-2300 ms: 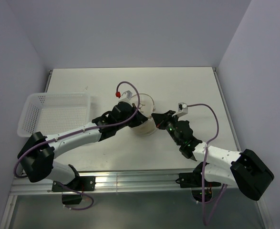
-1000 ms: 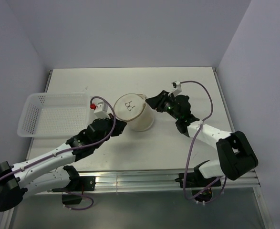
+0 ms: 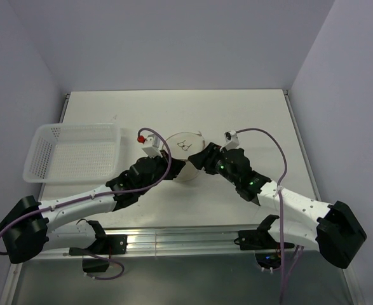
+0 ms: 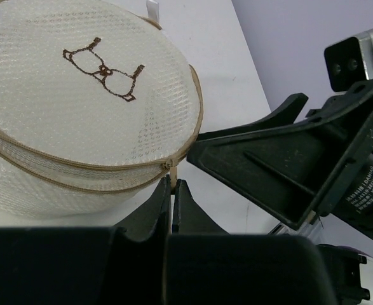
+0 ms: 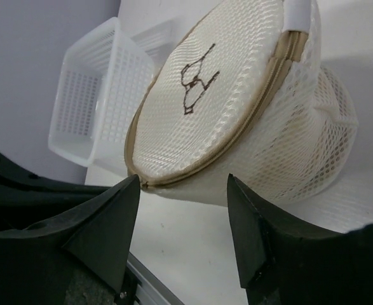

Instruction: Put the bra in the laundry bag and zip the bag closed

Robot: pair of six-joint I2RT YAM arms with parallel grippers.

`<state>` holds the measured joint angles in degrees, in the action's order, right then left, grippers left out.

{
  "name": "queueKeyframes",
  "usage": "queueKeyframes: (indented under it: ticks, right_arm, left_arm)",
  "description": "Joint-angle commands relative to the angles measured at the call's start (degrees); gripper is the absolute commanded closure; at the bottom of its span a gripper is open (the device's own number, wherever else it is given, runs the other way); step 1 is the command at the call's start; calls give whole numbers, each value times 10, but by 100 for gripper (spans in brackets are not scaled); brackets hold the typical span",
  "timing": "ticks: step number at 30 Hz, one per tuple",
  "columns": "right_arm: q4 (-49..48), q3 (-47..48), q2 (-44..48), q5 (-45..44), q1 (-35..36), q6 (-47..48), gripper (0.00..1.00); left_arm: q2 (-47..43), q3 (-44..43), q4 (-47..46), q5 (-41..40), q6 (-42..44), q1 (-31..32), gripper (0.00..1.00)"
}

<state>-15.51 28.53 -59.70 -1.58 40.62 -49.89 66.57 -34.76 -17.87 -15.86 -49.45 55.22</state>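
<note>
The laundry bag (image 3: 185, 143), a round white mesh drum with a tan zipper rim and a brown drawing on its lid, lies tilted at mid-table. Its zip gapes open along the near edge, left of the pull, in the left wrist view, where the bag (image 4: 78, 108) fills the upper left. My left gripper (image 4: 171, 182) is shut on the tan zipper pull (image 4: 169, 166) at the bag's near edge. My right gripper (image 5: 183, 184) is open just below the bag (image 5: 237, 108), its fingertips either side of the rim without touching. In the top view the left gripper (image 3: 175, 168) and right gripper (image 3: 194, 160) meet at the bag's front. The bra is hidden.
A white perforated plastic basket (image 3: 78, 126) stands at the table's left, also seen behind the bag in the right wrist view as the basket (image 5: 91, 108). The right gripper's black finger (image 4: 281, 165) sits close beside my left one. Bare white table (image 3: 250, 121) lies behind and right.
The left gripper has shifted a little at the bag's near edge. The right gripper has slid a little way beside the bag. The bag's lid now tips toward the arms.
</note>
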Motion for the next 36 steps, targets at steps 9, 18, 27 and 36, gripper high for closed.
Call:
queueKeyframes:
  ticks: [9,18,27,36]
  right_arm:
    - [-48,46,-49,-36,-17,-12,99]
    - [-60,71,-70,82,-118,46,100]
    - [-34,200,-199,158,-169,110,89]
    - [15,95,-87,106,-111,74,26]
  left_arm:
    - [-32,10,-2,-3,12,6,100]
    - [-171,61,137,-131,36,6,100]
    - [-214,67,141,-138,48,6,100]
    - [-121,58,0,-68,20,9,100]
